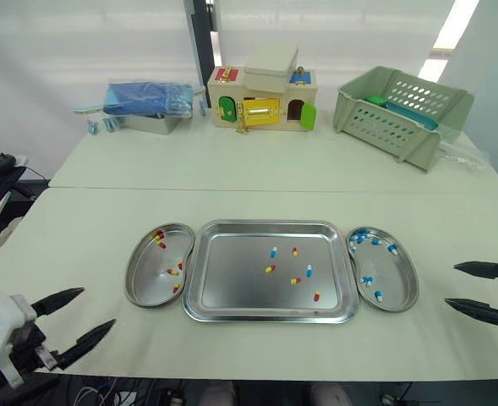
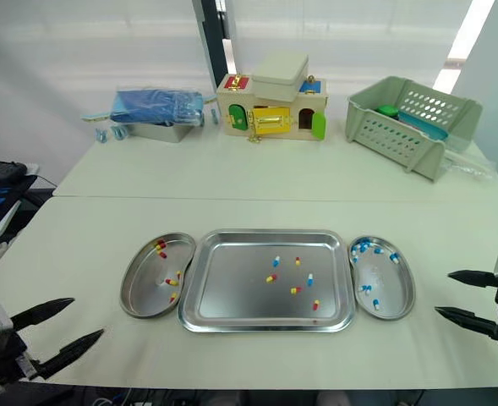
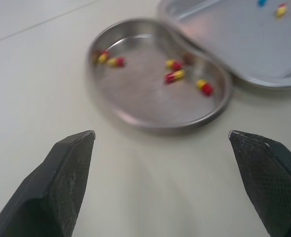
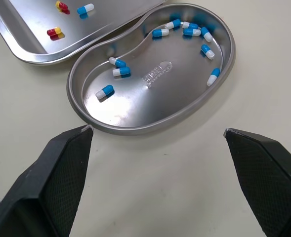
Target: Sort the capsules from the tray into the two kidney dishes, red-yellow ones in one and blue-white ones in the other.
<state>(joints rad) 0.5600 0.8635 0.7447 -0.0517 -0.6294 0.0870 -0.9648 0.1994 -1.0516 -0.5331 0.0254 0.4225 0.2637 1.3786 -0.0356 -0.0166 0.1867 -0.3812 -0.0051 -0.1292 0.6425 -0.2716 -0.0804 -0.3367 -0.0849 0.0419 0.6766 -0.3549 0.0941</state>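
1. Currently I see the table (image 1: 79,237) carrying the tray (image 1: 232,283) at centre.
2. Left kidney dish (image 1: 147,283) and right kidney dish (image 1: 398,288) sit just beside its ends.
3. Left gripper (image 1: 97,306) and right gripper (image 1: 451,285) hover outboard of the dishes, fingers spread, empty.
4. Red-yellow capsules (image 1: 159,238) lie in the left dish, blue-white capsules (image 1: 360,236) in the right; six mixed capsules (image 1: 270,269) lie in the tray.

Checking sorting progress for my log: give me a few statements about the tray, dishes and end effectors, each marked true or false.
1. The tray holds both red-yellow capsules and blue-white capsules. True.
2. The left dish holds blue-white ones. False: it holds red-yellow ones.
3. The left end effector and right end effector are both open and empty. True.
4. The right dish is empty. False: it holds several blue-white ones.
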